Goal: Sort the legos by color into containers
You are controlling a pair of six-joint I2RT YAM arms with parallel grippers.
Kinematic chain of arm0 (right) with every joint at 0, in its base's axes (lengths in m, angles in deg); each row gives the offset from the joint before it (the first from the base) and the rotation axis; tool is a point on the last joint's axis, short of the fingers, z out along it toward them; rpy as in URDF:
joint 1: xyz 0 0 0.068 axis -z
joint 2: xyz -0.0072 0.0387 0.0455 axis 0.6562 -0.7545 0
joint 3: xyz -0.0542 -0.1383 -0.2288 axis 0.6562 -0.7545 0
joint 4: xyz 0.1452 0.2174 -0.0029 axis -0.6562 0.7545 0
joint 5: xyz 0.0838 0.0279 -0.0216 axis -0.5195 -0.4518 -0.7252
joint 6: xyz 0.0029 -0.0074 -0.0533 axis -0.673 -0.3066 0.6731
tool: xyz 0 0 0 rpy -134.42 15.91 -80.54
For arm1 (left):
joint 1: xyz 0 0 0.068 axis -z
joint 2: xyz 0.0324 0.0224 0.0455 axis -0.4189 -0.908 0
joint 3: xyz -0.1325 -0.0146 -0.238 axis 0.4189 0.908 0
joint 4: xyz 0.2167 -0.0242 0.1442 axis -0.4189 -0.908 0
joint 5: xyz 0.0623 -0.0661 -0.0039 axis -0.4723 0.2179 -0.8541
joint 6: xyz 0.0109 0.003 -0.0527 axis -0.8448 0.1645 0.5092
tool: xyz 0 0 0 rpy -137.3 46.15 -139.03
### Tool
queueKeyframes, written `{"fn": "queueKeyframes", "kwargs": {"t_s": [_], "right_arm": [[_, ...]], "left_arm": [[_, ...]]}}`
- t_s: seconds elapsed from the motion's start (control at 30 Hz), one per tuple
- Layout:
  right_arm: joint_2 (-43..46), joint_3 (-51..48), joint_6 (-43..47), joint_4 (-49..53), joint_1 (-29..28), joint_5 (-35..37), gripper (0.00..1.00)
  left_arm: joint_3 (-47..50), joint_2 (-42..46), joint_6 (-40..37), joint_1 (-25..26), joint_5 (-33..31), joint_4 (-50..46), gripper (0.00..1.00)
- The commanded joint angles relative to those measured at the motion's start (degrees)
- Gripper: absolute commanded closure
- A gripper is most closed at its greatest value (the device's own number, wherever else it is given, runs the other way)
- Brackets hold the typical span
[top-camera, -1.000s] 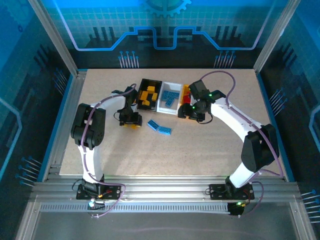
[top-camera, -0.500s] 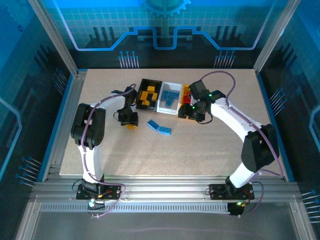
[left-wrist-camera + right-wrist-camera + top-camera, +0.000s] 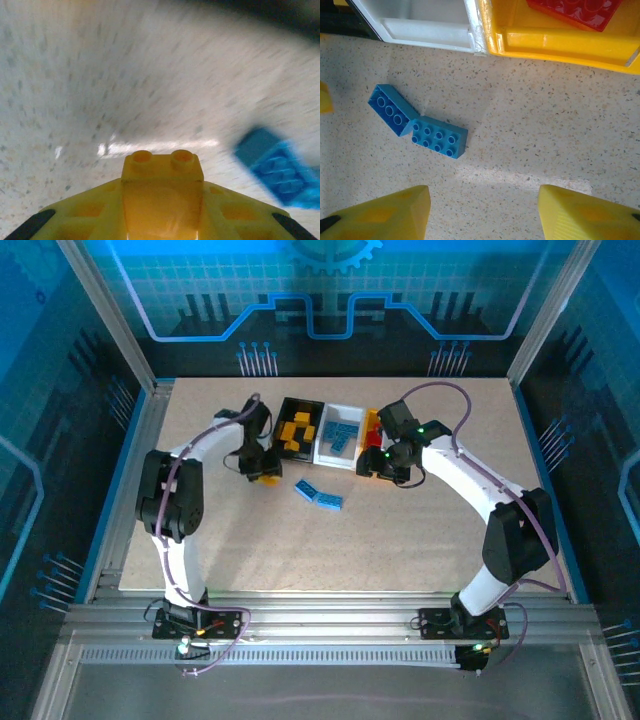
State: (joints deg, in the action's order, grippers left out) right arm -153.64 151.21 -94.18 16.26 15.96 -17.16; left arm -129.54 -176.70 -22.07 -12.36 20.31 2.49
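A robotics lab cell: aluminium frame (image 3: pixel 110 315) and blue printed panels (image 3: pixel 200 280) enclose the table (image 3: pixel 400 540).

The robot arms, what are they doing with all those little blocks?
They are sorting bricks by color into three bins. The left gripper is shut on a yellow brick, near the black bin, which holds other yellow bricks. The right gripper is open and empty, hovering by the yellow bin, which has a red brick in it. A blue brick and a second blue brick lie on the table, not yet in the white bin.
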Motion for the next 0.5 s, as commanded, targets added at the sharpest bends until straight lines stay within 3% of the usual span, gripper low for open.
{"fn": "queueKeyframes", "kwargs": {"t_s": [0.0,0.27,0.47], "right_arm": [[0.33,-1.11,0.23,-0.23,0.41,-0.78,0.4],[2.93,-1.4,2.58,2.49,0.87,0.7,0.39],[6.46,-4.2,3.46,3.31,0.89,0.48,0.38]], "left_arm": [[-9.73,-0.33,4.82,-0.63,4.87,-1.7,0.66],[-35.97,-15.78,7.79,-0.06,5.08,-7.57,0.64],[-45.52,-23.78,8.8,0.65,4.45,-9.62,0.64]]}}
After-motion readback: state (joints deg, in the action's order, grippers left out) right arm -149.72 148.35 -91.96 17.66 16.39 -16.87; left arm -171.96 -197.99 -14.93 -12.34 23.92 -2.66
